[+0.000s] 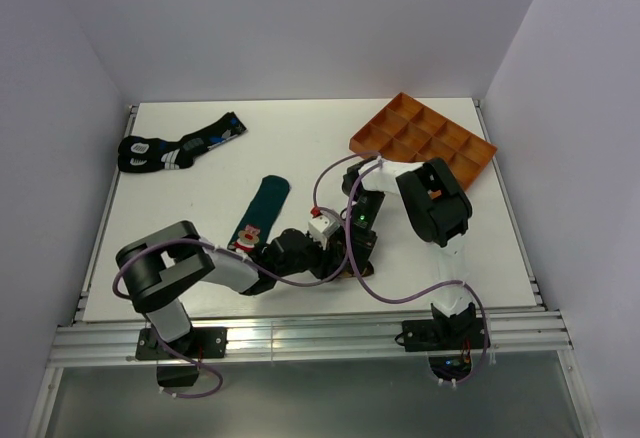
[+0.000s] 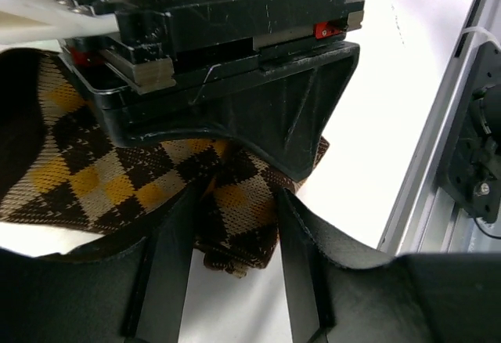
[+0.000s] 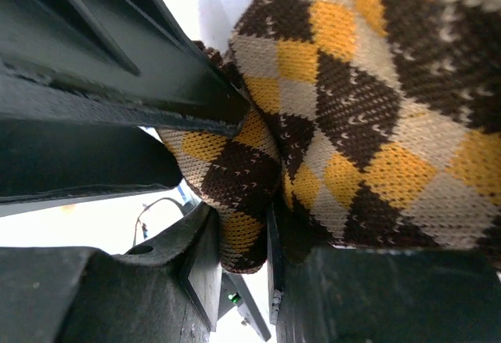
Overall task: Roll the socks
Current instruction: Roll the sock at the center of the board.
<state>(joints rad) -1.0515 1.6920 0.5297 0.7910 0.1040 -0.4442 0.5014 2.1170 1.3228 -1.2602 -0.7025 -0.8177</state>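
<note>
Right gripper [image 3: 243,241] is pinching a fold of the checkered sock [image 3: 352,124] between nearly closed fingers. Left gripper [image 2: 239,202] is closing on the sock's corner, with the table rail [image 2: 438,163] running near its right finger and the teal sock [image 1: 262,205] lying apart.

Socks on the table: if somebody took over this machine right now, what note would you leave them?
The left pincer is closing on a fold of the checkered sock.
The right pincer is shut on the same sock.
Both meet near the front edge of the table.
The teal sock lies flat and unrolled beside them.
Done: nothing fully rolled yet.
To do: finish rolling the checkered sock, then roll the teal sock.
</note>
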